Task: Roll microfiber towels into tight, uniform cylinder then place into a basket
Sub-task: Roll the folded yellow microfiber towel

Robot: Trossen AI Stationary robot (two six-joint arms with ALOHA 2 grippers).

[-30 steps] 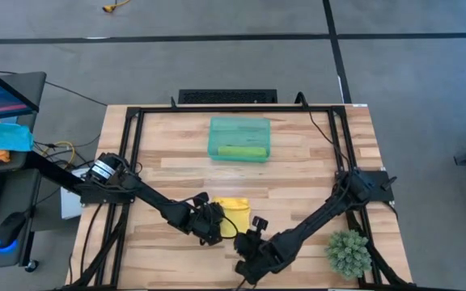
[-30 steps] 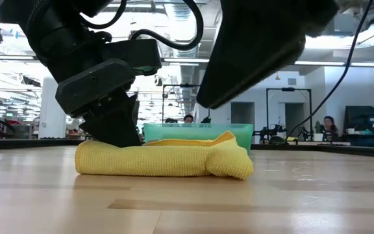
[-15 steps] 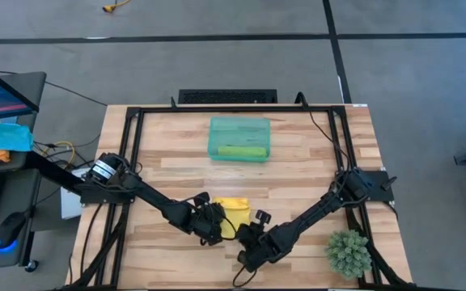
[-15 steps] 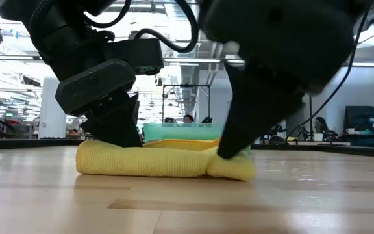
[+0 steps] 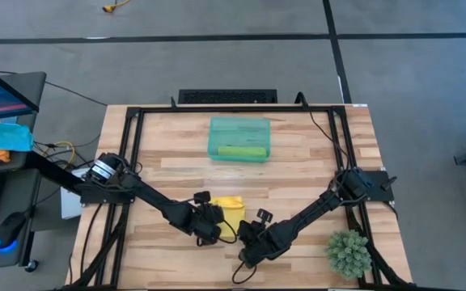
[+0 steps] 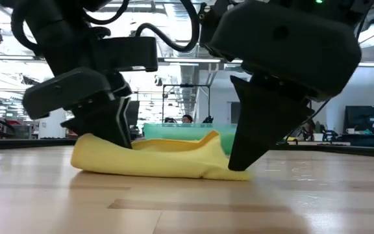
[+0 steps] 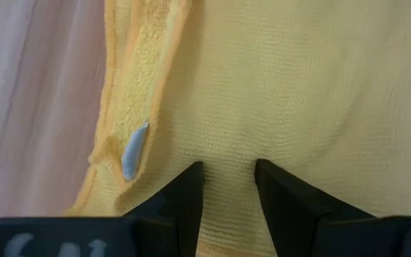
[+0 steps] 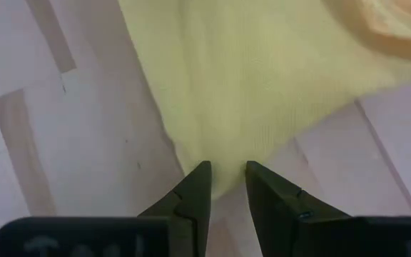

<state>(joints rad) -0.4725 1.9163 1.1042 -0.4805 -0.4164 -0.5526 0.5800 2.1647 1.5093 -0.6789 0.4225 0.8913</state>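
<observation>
Yellow towel under part-open grippers at both ends; roll at risk of slackening.

Uneven pull could skew the yellow towel (image 6: 154,159) into a loose cylinder. Left gripper (image 7: 227,189) and right gripper (image 8: 225,187) slant down, fingers part open at its edges at the table's (image 5: 314,162) front; green towel (image 5: 242,151) lies in the basket (image 5: 217,129).
</observation>
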